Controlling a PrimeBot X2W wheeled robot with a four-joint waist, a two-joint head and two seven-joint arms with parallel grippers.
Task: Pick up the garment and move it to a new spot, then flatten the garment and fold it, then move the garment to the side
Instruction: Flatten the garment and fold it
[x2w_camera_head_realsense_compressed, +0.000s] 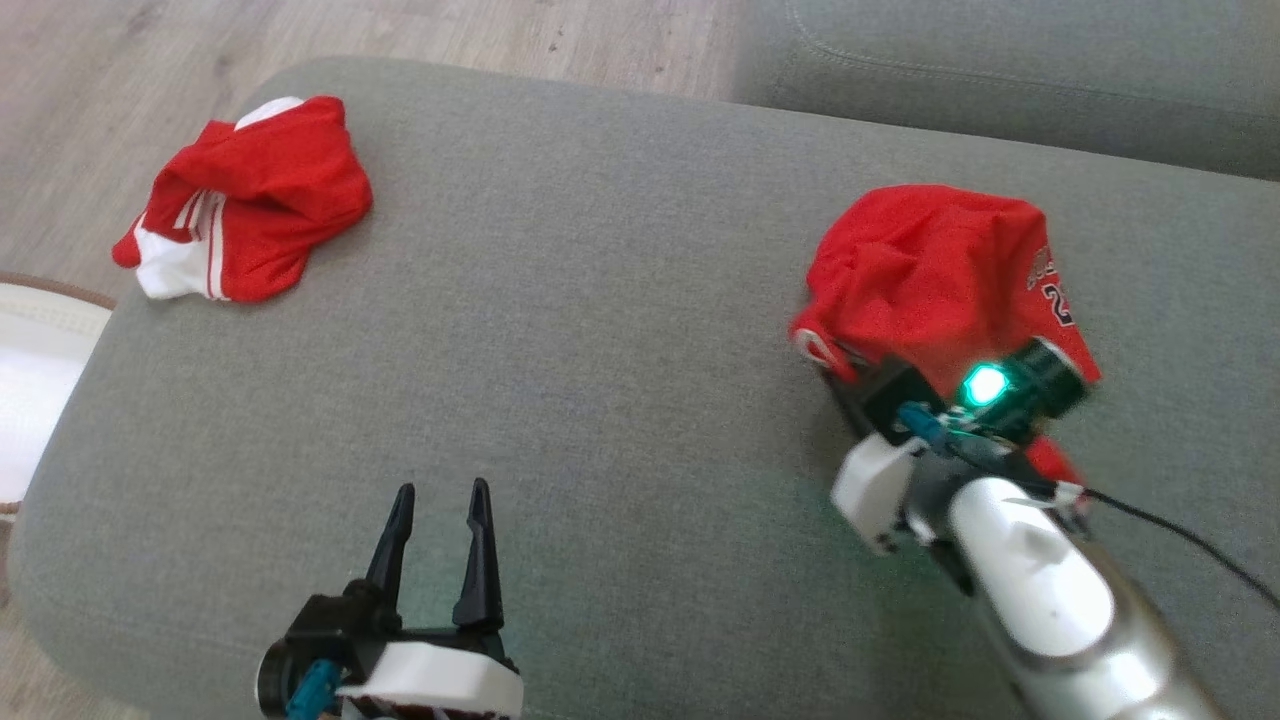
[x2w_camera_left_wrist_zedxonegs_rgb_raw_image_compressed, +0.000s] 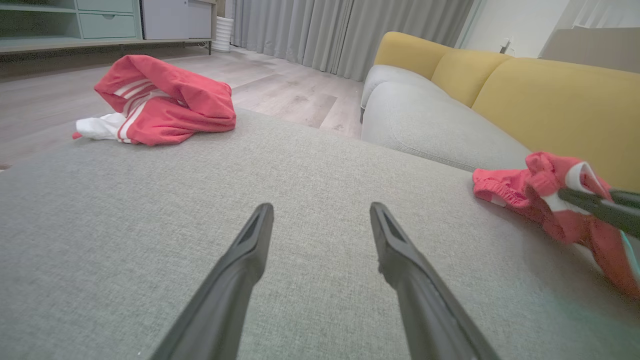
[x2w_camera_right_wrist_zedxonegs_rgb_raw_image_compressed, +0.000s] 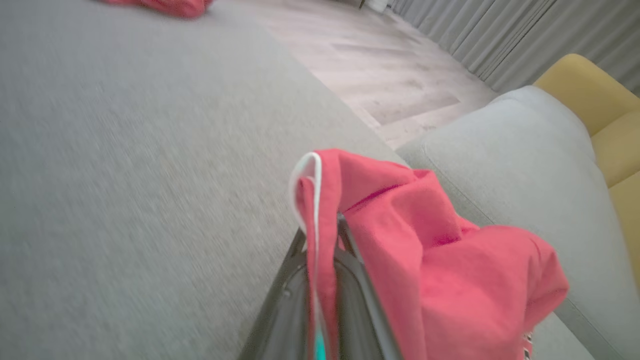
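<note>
- The right fingers (x2w_camera_right_wrist_zedxonegs_rgb_raw_image_compressed: 282, 315) are pinched shut on the white-trimmed edge of the red jersey (x2w_camera_head_realsense_compressed: 930, 270).
- The left fingers (x2w_camera_head_realsense_compressed: 480, 560) are spread apart above the grey cushion (x2w_camera_head_realsense_compressed: 600, 350).
- A striped red garment (x2w_camera_head_realsense_compressed: 250, 200) lies well apart.

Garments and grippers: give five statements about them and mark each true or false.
1. The right gripper is shut on the jersey. True.
2. The left gripper holds the striped garment. False: it is open and holds nothing, over bare cushion.
3. Both garments lie on the floor. False: both are on the grey cushion.
4. The striped garment sits near the cushion's far left corner. True.
5. The jersey is spread flat. False: it is crumpled in a heap.
</note>
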